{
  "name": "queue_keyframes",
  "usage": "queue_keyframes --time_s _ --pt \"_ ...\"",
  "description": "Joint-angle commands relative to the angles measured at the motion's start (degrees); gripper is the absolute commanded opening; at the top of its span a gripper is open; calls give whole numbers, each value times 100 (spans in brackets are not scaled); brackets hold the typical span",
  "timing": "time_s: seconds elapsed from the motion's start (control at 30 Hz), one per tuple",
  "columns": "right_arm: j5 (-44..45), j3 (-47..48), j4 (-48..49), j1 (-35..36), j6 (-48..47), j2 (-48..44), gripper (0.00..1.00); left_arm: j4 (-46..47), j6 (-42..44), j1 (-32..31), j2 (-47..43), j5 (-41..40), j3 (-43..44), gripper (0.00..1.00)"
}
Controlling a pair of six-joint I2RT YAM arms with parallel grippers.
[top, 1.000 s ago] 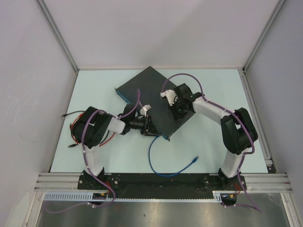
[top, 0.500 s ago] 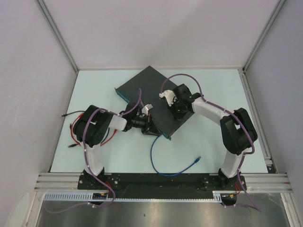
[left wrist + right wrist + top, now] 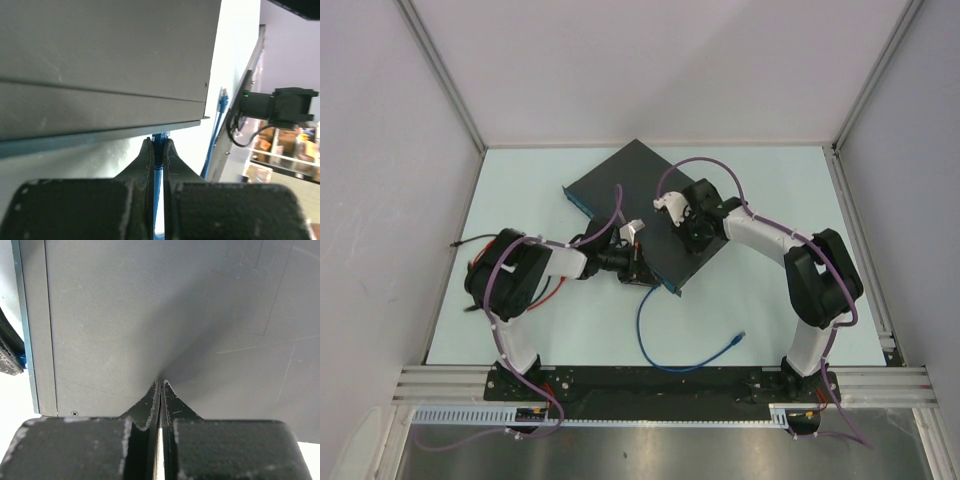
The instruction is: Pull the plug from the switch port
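The switch [image 3: 638, 205] lies slantwise on the pale table [image 3: 770, 180], its blue-teal edge facing the left arm; the left gripper [image 3: 158, 145] is pinched narrow on the blue plug [image 3: 160, 136], which sits against that edge close to the near corner; the right gripper [image 3: 161, 386] is fully closed, holding nothing, its tips pressed on the switch's flat top; the blue cable [image 3: 645, 335] loops from the plug toward the arm bases, its free end [image 3: 735, 341] lying loose; red and black wires [image 3: 475, 241] trail beside the left arm.
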Motion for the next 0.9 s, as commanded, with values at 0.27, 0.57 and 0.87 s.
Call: queue_keyframes --time_s 0.27,0.57,0.87 --pt "-39 -180 -248 159 -79 36 0 -614 827 158 -154 -191 -454 0" --pt "-22 -206 -239 150 -87 10 0 258 177 158 180 198 -279 34" --pt "-13 -311 -230 159 -122 1 0 539 9 166 436 690 -14 28"
